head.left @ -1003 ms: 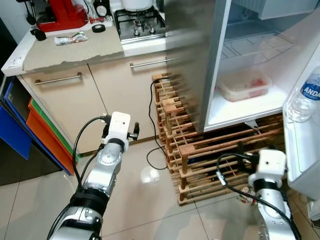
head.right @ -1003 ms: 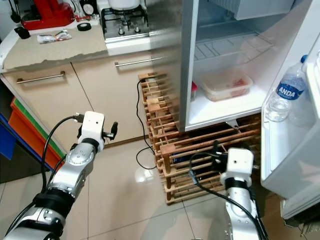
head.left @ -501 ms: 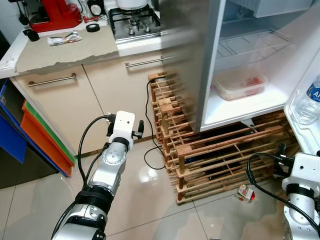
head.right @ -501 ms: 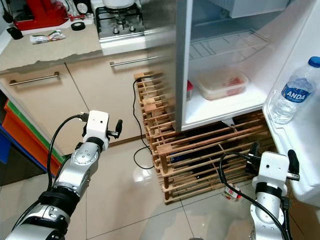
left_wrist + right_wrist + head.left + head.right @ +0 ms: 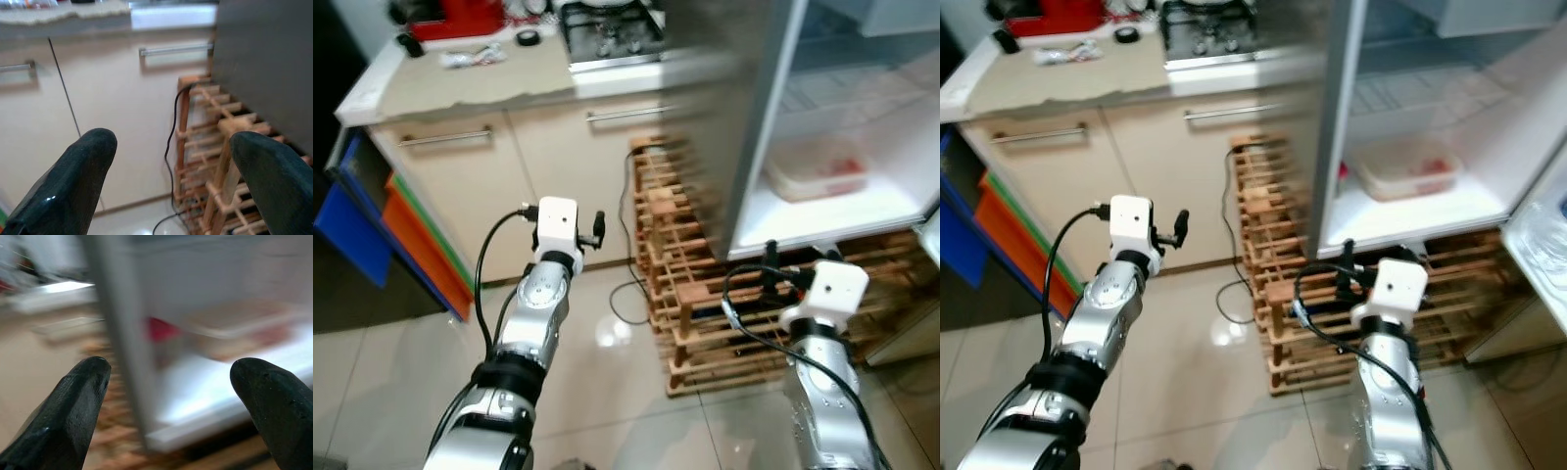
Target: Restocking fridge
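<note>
— Which step were you on?

— I judged it the approach: I stood before the open fridge (image 5: 1449, 117) with nothing in hand. My left pincer (image 5: 168, 161) was spread wide and empty, aimed at the cupboard (image 5: 460, 186) and the wooden rack (image 5: 705, 294) under the fridge. My right pincer (image 5: 168, 401) was also spread wide and empty, pointed at the fridge's lower shelf (image 5: 1430, 211).

— And the next move?

— First I had to find something to stock. I saw no loose item within reach, so I reckoned I needed to turn or step and look, keeping my right arm off the fridge's left wall edge (image 5: 1332, 127) at about twelve o'clock from it.

— How did the fridge look?

— Its door stood open, its inside white and bright. A clear lidded box (image 5: 1405, 171) with something red in it sat on the lower shelf, at roughly one o'clock from my right wrist. A small red thing (image 5: 161, 328) sat just behind the left wall's front edge; blur hid what it was. The wire shelf (image 5: 1410, 93) above looked bare.

— Anything on the surface?

— A stove (image 5: 607, 29) and a red appliance (image 5: 460, 15), well apart from me at eleven o'clock.
</note>
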